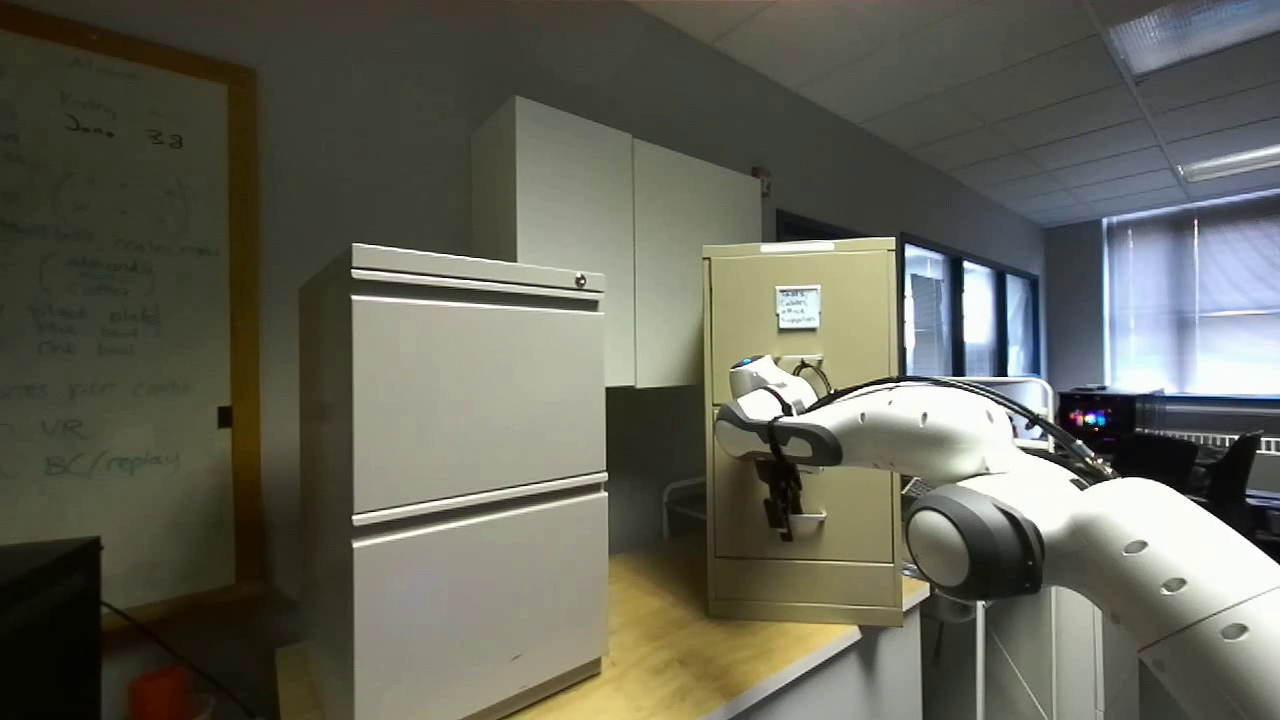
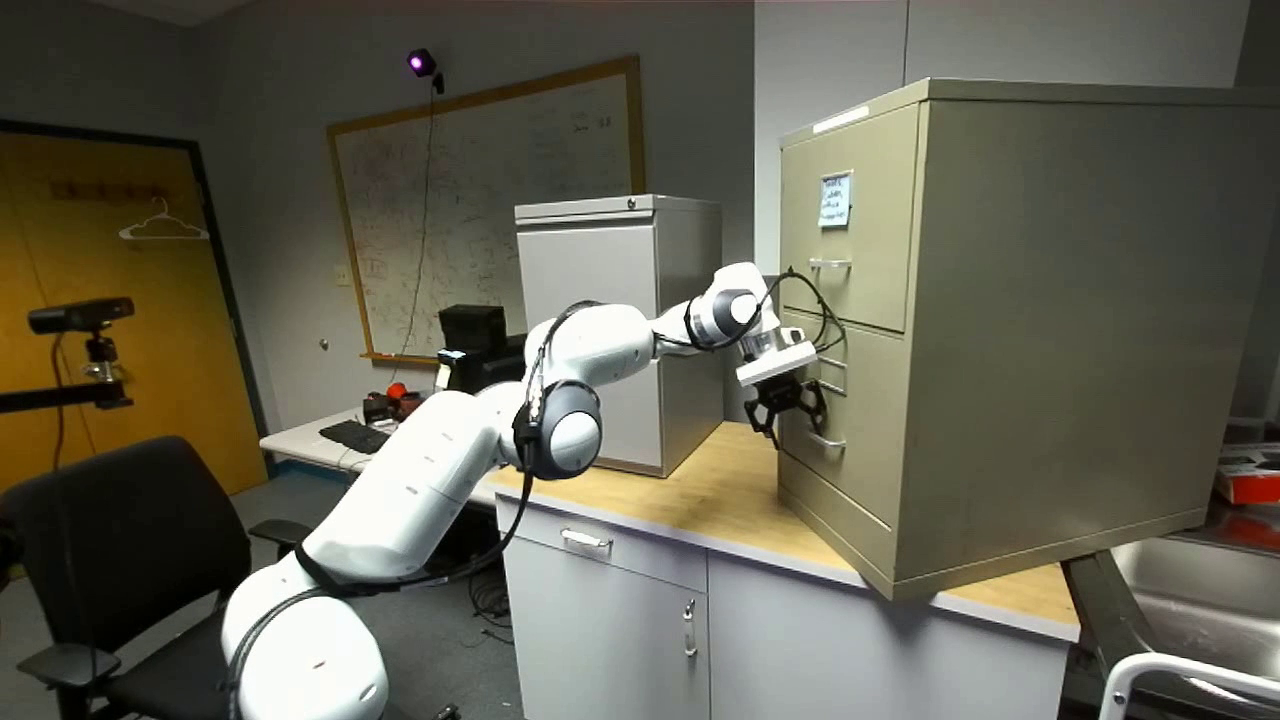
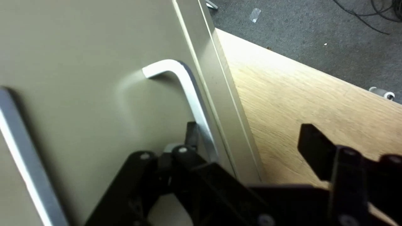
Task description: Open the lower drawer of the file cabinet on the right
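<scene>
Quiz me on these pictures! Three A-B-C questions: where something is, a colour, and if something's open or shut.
1. Where is the gripper?
A) Over the sink
B) By the handle of the lower drawer
C) On the chair

2. What colour is the file cabinet with the white paper?
A) Beige
B) Red
C) Blue

3. How is the lower drawer?
A) Halfway out
B) Fully out
C) Shut

1 B: the wrist view shows the handle between its spread fingers.
2 A: its front and side look beige.
3 C: its front sits flush in an exterior view.
</scene>
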`<act>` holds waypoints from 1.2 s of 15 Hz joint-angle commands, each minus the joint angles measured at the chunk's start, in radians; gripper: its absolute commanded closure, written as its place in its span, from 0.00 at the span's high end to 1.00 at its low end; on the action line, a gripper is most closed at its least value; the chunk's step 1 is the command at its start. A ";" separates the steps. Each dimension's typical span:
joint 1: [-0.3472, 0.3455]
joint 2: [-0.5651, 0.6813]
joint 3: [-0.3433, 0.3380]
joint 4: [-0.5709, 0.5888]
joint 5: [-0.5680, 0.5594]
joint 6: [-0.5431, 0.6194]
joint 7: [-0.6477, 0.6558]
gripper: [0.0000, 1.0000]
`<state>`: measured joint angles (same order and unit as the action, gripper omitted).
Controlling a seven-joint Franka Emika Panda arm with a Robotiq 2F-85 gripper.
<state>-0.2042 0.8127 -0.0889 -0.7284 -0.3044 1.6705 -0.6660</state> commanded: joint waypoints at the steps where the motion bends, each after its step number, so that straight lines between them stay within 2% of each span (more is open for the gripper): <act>1: -0.027 0.086 0.056 0.055 0.073 0.008 -0.060 0.51; 4: -0.031 0.086 0.058 0.076 0.066 0.019 -0.073 0.29; 11: -0.026 0.085 0.062 0.086 0.069 0.014 -0.063 0.21; 18: -0.010 0.048 0.049 0.048 0.050 0.020 -0.010 0.21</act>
<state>-0.2147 0.8257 -0.0840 -0.6915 -0.3081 1.6908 -0.6617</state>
